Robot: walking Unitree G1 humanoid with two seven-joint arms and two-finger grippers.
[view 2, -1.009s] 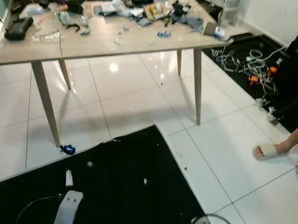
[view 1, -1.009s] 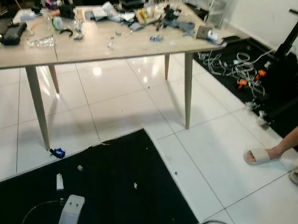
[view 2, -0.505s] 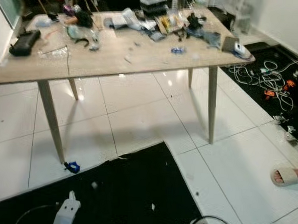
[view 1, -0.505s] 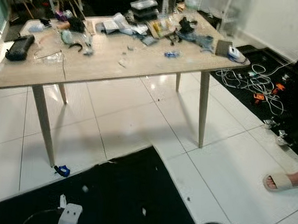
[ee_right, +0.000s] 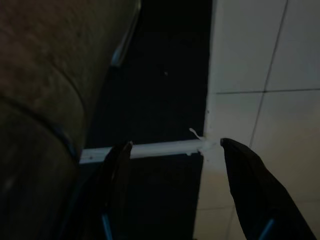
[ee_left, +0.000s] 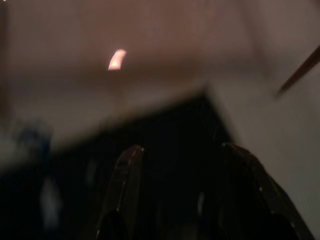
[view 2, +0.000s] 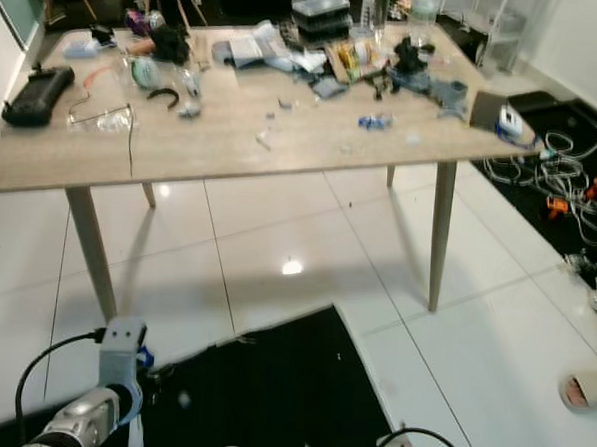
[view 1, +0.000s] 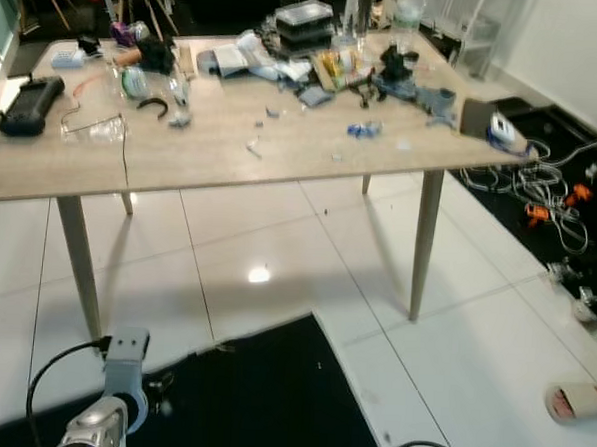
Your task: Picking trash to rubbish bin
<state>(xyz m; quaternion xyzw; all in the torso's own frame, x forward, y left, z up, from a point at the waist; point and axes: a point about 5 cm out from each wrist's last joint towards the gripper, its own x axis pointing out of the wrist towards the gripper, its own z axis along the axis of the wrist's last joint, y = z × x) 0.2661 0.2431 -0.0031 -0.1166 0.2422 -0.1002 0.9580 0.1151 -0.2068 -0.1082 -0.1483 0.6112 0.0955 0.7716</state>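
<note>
A long wooden table (view 1: 212, 159) stands ahead. On it lie loose trash and clutter: crumpled wrappers (view 1: 252, 56), a small blue scrap (view 1: 363, 130) and clear plastic (view 1: 91, 129). A small blue bit (view 2: 147, 359) lies on the floor by the near left table leg. My left arm (view 1: 114, 394) reaches up at the lower left. In the blurred left wrist view my left gripper (ee_left: 182, 147) is open over the black mat, with nothing between its fingers. My right gripper (ee_right: 176, 143) hangs low, open and empty, over the edge where mat meets tile.
A black floor mat (view 1: 270, 392) lies before me on white tiles. A tangle of cables (view 1: 541, 186) covers the floor at the right. A person's slippered foot (view 1: 578, 401) is at the right edge. A black case (view 1: 24, 104) sits on the table's left end. A white strip (ee_right: 150, 149) crosses the mat.
The camera has come closer to the table and turned left, so the table sits lower and larger. My left arm has risen into view at the lower left.
</note>
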